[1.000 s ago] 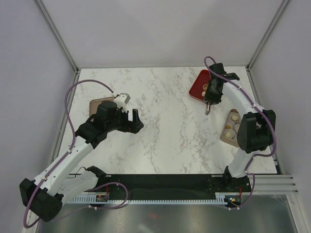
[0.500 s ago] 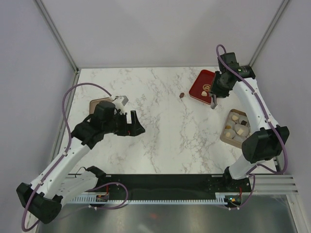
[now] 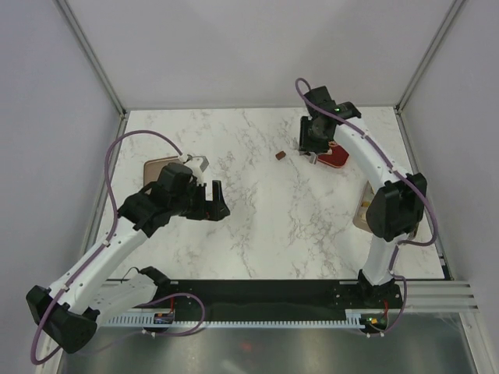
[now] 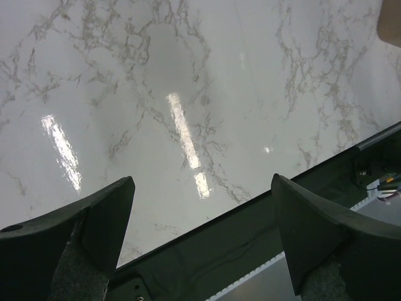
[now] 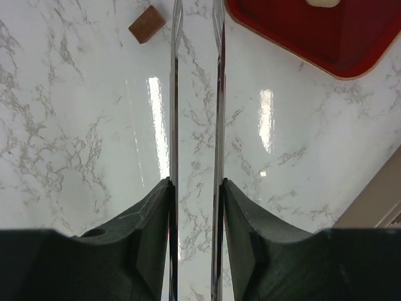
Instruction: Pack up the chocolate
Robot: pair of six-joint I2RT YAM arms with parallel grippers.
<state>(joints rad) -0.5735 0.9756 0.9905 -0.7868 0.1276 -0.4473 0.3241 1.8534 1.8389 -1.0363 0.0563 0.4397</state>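
Note:
A dark brown chocolate [image 3: 280, 156] lies alone on the marble, at the top left in the right wrist view [image 5: 147, 24]. My right gripper [image 3: 310, 152] hangs between it and the red tray [image 3: 337, 160]. Its thin blades [image 5: 194, 12] stand a narrow gap apart with only marble between them. A cream chocolate [image 5: 322, 2] rests in the red tray [image 5: 301, 37]. My left gripper [image 3: 214, 199] hovers wide open over bare marble [image 4: 202, 188], holding nothing.
A tan box [image 3: 362, 212] sits at the right, mostly hidden behind the right arm; its corner [image 5: 376, 210] shows in the right wrist view. A tan lid [image 3: 158, 167] lies behind the left arm. The table's near edge and black rail [image 4: 263, 232] show in the left wrist view.
The right arm has swung left from the tray's right side to its left side, and its blades have parted a little. The brown chocolate lies slightly further left. The left arm barely moved.

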